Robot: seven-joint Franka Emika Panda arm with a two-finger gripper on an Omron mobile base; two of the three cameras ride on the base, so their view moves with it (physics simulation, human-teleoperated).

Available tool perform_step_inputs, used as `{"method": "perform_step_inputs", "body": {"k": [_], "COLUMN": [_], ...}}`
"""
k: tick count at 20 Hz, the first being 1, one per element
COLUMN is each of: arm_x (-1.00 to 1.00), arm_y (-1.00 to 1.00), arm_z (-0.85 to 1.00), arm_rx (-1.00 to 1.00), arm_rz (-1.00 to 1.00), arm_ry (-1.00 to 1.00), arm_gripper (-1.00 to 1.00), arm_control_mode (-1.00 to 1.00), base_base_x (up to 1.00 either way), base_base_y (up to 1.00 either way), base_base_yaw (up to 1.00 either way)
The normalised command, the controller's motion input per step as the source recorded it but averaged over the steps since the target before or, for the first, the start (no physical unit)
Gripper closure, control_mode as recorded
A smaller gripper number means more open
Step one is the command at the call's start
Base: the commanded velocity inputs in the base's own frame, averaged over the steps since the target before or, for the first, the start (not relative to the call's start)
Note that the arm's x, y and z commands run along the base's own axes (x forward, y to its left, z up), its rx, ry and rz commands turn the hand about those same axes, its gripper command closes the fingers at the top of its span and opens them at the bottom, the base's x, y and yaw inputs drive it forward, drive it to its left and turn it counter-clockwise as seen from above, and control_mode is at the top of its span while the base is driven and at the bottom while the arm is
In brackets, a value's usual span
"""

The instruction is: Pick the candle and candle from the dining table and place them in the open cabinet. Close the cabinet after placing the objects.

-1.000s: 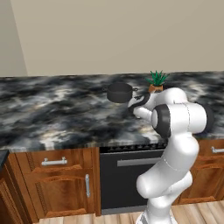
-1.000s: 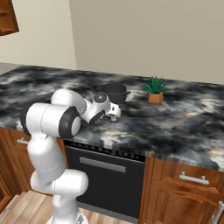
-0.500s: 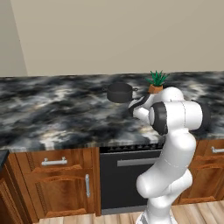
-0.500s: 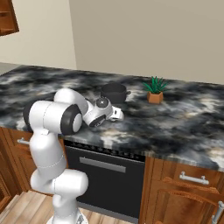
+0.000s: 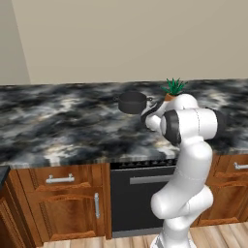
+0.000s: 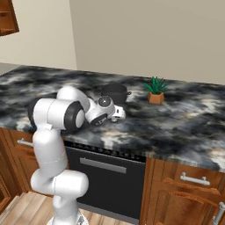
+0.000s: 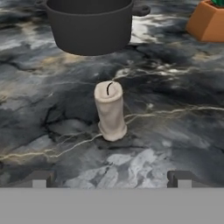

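A: Item one, the short candle (image 7: pixel 110 110) — location?

B: Standing upright on the dining table (image 7: pixel 183 127), on the black marbled top, apart from everything around it. Beige-grey, stubby, a dark curved wick at its top. In the hand view it sits between the two finger tips and beyond them, untouched.

A: Item two, the gripper (image 7: pixel 111 179)?

B: Jaws spread wide, nothing between them; one finger tip (image 7: pixel 38 179) low left, the other low right in the hand view. In the right base view the hand (image 6: pixel 115 113) hangs low over the stone top, just in front of the pot.

A: Item three, other goods on the top?

B: One dark pot (image 7: pixel 89 24) with side handles, behind the candle and near it. One small green plant in an orange planter (image 7: pixel 207 21), off to the pot's right, well apart from the candle. Below the counter edge, a black oven front (image 6: pixel 107 176) between brown wooden drawers (image 5: pixel 60 180)
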Motion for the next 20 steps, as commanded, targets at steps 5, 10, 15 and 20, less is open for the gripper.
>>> {"method": "perform_step_inputs", "body": {"k": [5,10,15,20], "arm_x": [0.32,0.32,0.29,0.23], "arm_y": [0.00,0.00,0.00,0.00], "arm_z": [0.00,-0.12,-0.42,-0.54], "arm_rx": [0.00,0.00,-0.01,-0.03], "arm_rz": [0.03,0.04,0.03,0.03], "arm_ry": [0.00,0.00,0.00,0.00], "arm_gripper": [-1.00,-1.00,-1.00,-1.00], "arm_control_mode": [-1.00,-1.00,-1.00,-1.00], "base_base_x": [0.00,0.00,0.00,0.00], "base_base_y": [0.00,0.00,0.00,0.00], "base_base_yaw": [0.00,0.00,0.00,0.00]}}
